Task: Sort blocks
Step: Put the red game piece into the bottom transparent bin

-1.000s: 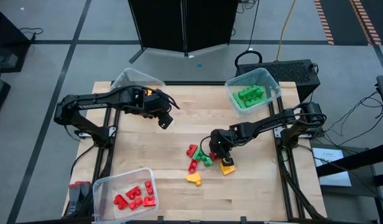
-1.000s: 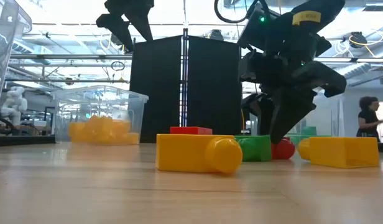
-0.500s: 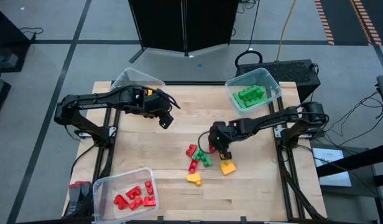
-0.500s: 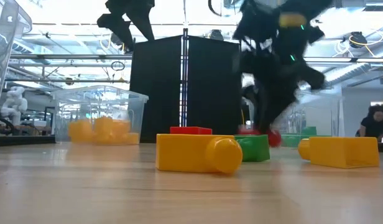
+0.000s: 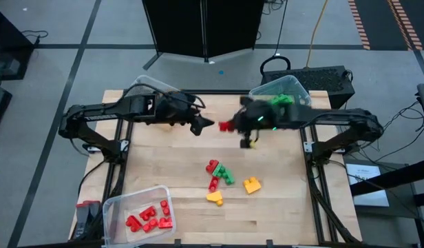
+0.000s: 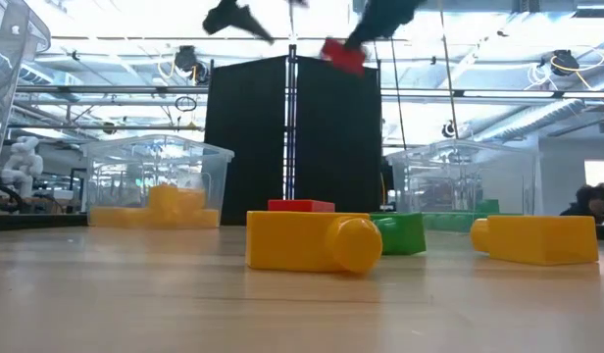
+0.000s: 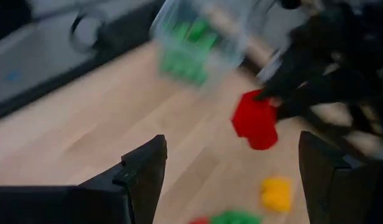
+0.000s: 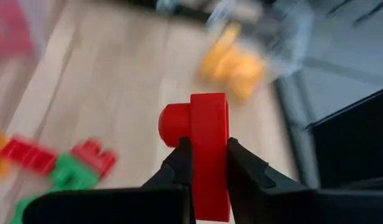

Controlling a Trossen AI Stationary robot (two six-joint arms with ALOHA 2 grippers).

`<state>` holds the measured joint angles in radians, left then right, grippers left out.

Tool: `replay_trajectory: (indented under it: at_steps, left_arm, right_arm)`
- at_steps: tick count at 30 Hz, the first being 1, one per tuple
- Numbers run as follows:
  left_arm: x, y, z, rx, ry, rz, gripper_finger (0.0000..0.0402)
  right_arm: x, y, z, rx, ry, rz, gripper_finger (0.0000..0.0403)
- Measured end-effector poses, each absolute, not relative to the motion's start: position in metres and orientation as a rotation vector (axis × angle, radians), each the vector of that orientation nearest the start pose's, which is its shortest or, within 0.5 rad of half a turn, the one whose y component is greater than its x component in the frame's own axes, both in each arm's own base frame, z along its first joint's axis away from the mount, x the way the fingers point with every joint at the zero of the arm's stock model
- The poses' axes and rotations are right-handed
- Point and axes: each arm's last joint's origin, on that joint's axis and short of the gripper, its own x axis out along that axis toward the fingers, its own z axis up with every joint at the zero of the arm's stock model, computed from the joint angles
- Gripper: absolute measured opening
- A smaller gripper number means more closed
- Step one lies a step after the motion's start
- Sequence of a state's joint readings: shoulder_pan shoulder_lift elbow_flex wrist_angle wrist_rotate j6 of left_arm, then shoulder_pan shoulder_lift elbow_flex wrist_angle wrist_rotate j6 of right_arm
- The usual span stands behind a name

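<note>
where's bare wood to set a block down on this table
Free: the wide strip between the yellow bin and the red bin, and the stretch below the green bin. Crowded: the loose pile near the front centre.

Stood on a grey floor [image 5: 47,27] with dark lines, beside a tall black cabinet [image 5: 202,24], under bright ceiling lights [image 6: 116,20].

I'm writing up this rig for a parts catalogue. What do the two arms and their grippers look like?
Both arms are black, slender and jointed, mounted at opposite table edges on dark frames. The left arm carries loose black cables near its wrist. The right arm shows a small green light near its wrist. The left gripper has two flat, angular matte-black fingers; the right gripper has narrow black tapered fingers.
</note>
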<state>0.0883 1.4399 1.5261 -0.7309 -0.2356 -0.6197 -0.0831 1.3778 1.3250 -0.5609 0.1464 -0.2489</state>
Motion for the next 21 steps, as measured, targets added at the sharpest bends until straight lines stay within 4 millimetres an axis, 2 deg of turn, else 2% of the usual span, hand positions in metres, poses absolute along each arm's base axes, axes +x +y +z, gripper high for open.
replay_trajectory:
  at_steps: [2, 6, 11, 14, 21]
  left_arm:
    - [0.299, 0.033, 0.399, -0.525, 0.44, 0.467, 0.0251]
    - [0.299, 0.032, 0.419, -0.466, 0.275, 0.408, 0.0251]
    - [0.303, 0.028, 0.445, -0.333, 0.039, 0.364, 0.0251]
    - [0.309, 0.026, 0.456, -0.254, -0.08, 0.348, 0.0251]
    - [0.319, 0.023, 0.458, -0.139, -0.157, 0.334, 0.0251]
  right_arm:
    - [0.281, -0.036, 0.377, -0.258, 0.563, -0.195, 0.0042]
    - [0.258, -0.047, 0.403, -0.241, 0.447, -0.273, 0.0042]
    - [0.235, -0.052, 0.441, -0.193, 0.17, -0.341, 0.0042]
    - [0.233, -0.053, 0.449, -0.189, 0.086, -0.353, 0.0042]
    - [0.24, -0.053, 0.457, -0.169, -0.031, -0.328, 0.0042]
